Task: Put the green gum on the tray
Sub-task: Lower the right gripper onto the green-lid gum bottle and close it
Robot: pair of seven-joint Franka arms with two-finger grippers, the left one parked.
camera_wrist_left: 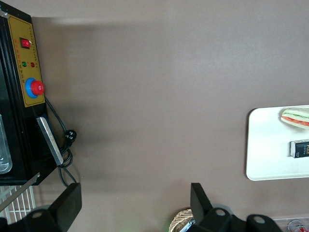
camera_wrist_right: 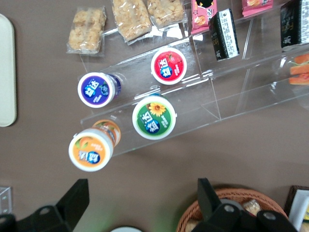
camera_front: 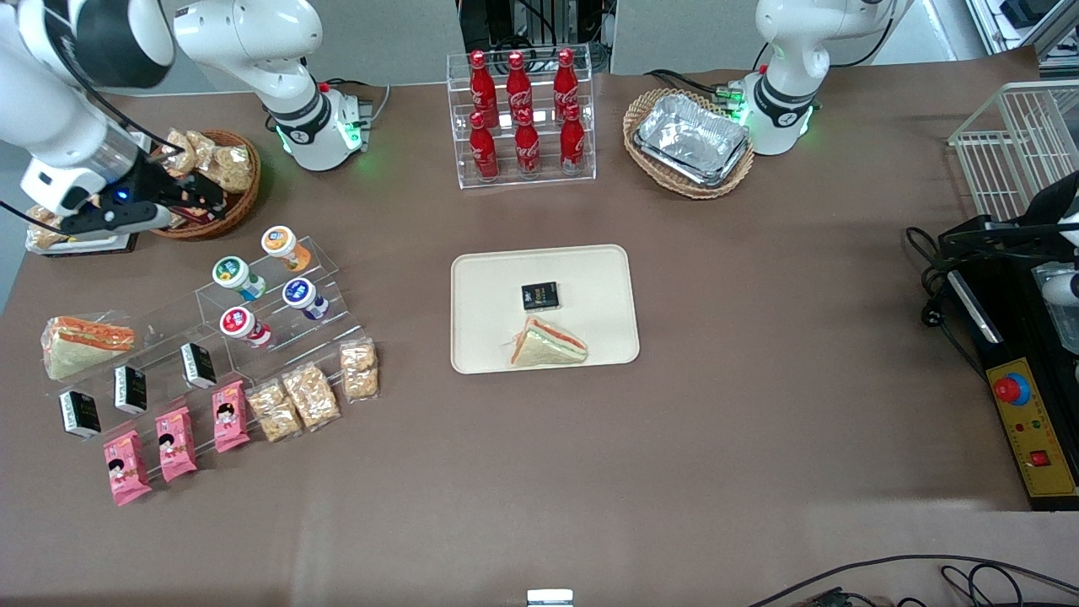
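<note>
Gripper (camera_wrist_right: 140,203), fingers spread, is held above the green gum (camera_wrist_right: 154,117); descent to be kept centred, clear of orange bottle (camera_wrist_right: 90,148), before transfer to tray (camera_front: 485,282).

Front camera overlooks the whole table; both wrist cameras look straight down, sharing the tray (camera_front: 590,278).

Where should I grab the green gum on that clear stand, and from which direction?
Grip the green gum across its round cap, coming from above. It stands on the clear stand, cap upward, with gaps to the orange gum and red gum. The open gripper already hovers nearby.
</note>
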